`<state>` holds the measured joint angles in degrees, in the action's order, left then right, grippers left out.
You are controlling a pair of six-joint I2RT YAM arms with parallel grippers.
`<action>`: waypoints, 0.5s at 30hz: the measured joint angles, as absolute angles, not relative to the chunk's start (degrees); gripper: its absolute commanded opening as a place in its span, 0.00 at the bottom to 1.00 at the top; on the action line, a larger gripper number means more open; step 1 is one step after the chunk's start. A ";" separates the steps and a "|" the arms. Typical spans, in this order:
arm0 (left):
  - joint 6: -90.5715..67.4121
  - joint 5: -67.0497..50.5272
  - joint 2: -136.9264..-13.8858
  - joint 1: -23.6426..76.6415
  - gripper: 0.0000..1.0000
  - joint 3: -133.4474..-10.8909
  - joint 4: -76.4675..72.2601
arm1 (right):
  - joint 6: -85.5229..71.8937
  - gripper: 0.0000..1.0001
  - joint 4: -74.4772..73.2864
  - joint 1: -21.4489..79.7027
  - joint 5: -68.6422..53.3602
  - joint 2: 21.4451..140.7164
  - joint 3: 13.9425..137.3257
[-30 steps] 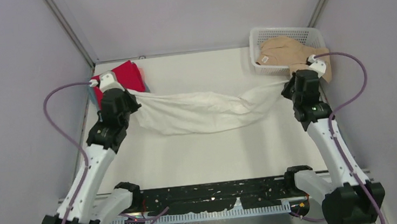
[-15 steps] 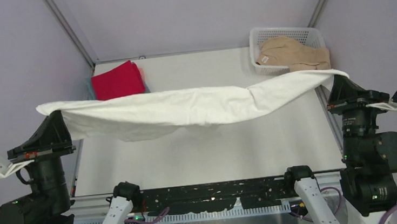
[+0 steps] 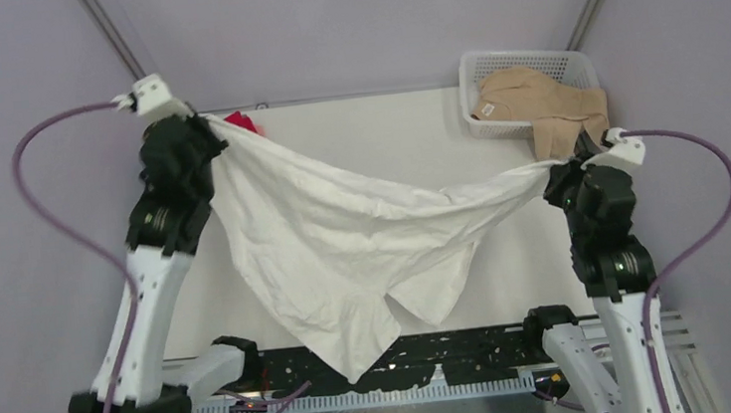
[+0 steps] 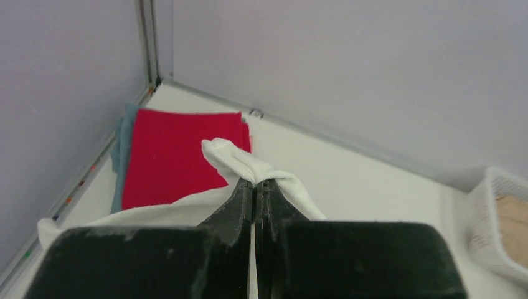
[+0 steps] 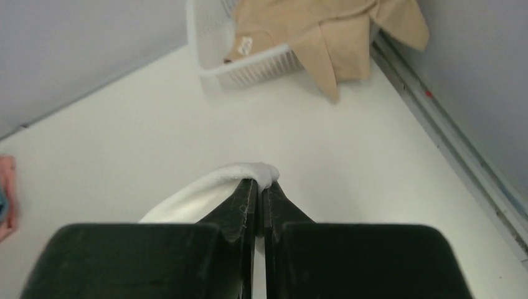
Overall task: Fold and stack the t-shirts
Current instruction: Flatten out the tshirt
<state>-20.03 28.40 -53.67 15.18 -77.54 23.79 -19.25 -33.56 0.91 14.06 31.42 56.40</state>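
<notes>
My left fingers (image 4: 240,199) and right fingers (image 5: 240,205) are both pinched tight on the white shirt (image 3: 344,238), holding it up over the table (image 3: 375,136).

White shirt (image 3: 344,238), tan shirt (image 3: 532,102), red square (image 4: 174,156), perhaps teal square (image 4: 120,156).

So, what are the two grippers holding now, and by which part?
Both hold the white cloth t-shirt: left gripper pinches one bunched end, right gripper the opposite end, cloth sagging between.

The white table (image 3: 415,132) carries a folded red-on-teal stack (image 4: 174,149) far left, a basket (image 3: 518,56) far right.
</notes>
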 measured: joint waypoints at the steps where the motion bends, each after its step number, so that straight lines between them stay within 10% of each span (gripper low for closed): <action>1: -20.03 28.42 -58.89 14.98 0.00 -78.46 23.62 | -19.79 0.12 -33.12 0.91 14.61 33.71 54.13; 3: -20.10 27.99 -73.47 14.46 0.09 -83.48 24.73 | -21.65 0.14 -30.13 0.91 15.66 40.34 48.07; 4: -20.10 27.42 -79.70 14.26 0.34 -85.93 25.04 | -22.68 0.23 -28.47 0.91 16.12 43.40 45.30; 8: -19.53 22.55 -107.09 13.04 0.94 -105.03 37.10 | -26.63 0.86 -24.27 -0.12 18.37 60.38 38.57; 10: -19.64 20.21 -117.97 12.71 0.99 -117.14 43.77 | -28.21 0.99 -24.10 -1.39 20.36 66.67 39.11; 15: -20.12 15.94 -122.48 13.13 1.00 -124.20 53.08 | -30.57 0.95 -24.49 -2.61 26.70 70.30 42.85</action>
<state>-20.12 15.94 -122.48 13.13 -124.20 53.08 -30.57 -24.49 -2.61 26.70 70.30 42.85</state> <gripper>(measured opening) 0.993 0.960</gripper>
